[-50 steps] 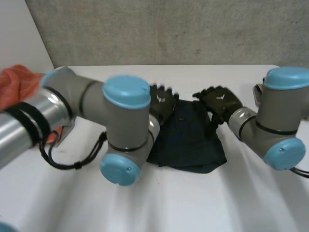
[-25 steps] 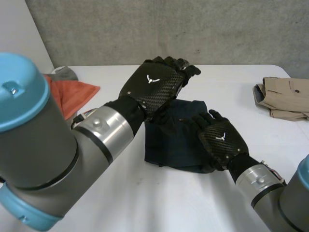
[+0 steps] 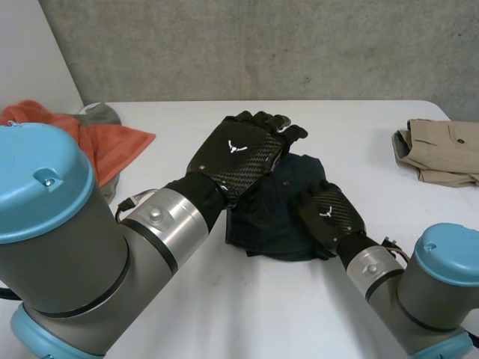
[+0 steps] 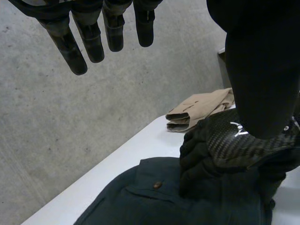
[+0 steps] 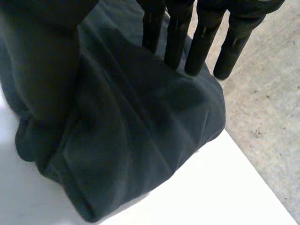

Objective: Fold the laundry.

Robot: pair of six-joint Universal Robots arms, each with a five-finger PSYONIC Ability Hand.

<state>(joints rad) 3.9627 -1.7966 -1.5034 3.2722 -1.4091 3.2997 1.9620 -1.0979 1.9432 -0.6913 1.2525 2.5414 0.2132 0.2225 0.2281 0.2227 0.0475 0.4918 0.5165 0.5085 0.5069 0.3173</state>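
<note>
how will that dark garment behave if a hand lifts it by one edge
Probably floppy: the dark garment lies in soft creases and a rounded bulge under the right hand, so a lifted edge would likely sag and unfold. It looks like light, thin cloth. Pushed across the white table, it would more likely bunch than slide whole.

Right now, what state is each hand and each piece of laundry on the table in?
dark garment: bunched in a loose fold, mid-table.
left hand: open, fingers straight, raised over the dark garment.
right hand: open, straight fingers pressing on the dark garment.
tan garment: folded, lying apart on the right arm's side.
orange cloth: crumpled, unfolded, on the left arm's side.
grey cloth: crumpled beside the orange cloth.
</note>
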